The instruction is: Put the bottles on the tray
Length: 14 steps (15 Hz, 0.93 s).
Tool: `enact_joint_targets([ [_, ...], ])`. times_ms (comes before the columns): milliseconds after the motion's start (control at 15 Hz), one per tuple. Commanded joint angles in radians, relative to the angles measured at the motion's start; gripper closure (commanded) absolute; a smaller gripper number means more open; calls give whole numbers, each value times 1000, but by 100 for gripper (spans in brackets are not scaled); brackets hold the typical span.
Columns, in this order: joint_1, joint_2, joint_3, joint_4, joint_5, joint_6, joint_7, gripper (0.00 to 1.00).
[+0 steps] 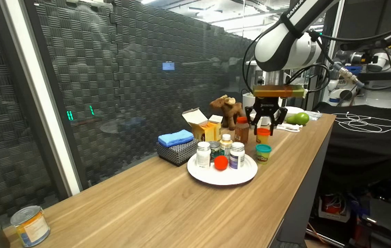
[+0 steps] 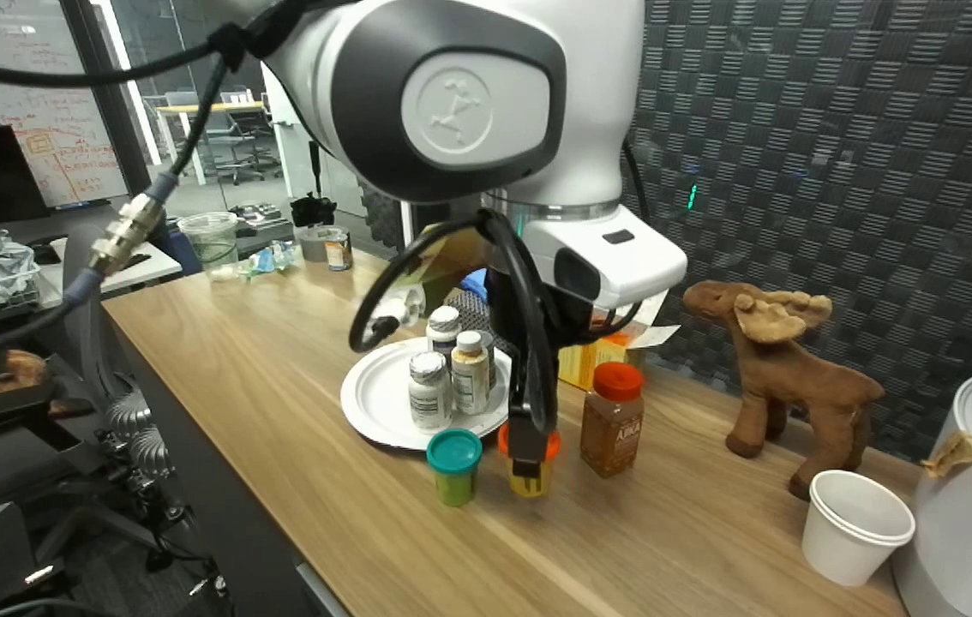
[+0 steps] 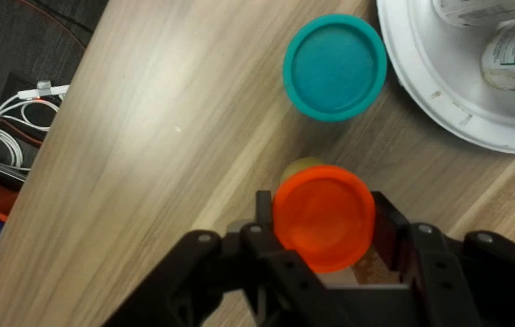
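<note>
The tray, a round white plate [image 1: 223, 178], carries several bottles: a white one [image 1: 203, 156], a dark green-labelled one [image 1: 214, 148], a pale gold-labelled one [image 1: 226, 146] and a white purple-labelled one [image 1: 237, 157]. A round red thing [image 1: 221, 163] lies among them. My gripper [image 3: 322, 213] points down with its fingers against both sides of the orange lid of a yellow jar [image 3: 323, 222]. The jar is upright, at or very near the table. A teal-lidded green jar [image 2: 454, 467] stands beside it, next to the tray. A red-capped brown bottle [image 2: 613, 420] stands close by on the table.
A yellow open box [image 1: 209, 129] and a dark mesh box [image 1: 178, 151] with a blue cloth [image 1: 176, 137] stand behind the tray. A toy moose [image 2: 786, 368] and white cups [image 2: 855, 527] are further along. A tin can [image 1: 31, 227] stands at the far end.
</note>
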Motion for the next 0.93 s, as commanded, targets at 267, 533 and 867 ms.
enact_joint_targets([
  [267,57,-364,76,-165,-137,-83,17,71],
  [533,101,-415,195,-169,-149,-184,-3,71],
  [867,155,-341,290,-124,-161,-211,-44,71],
])
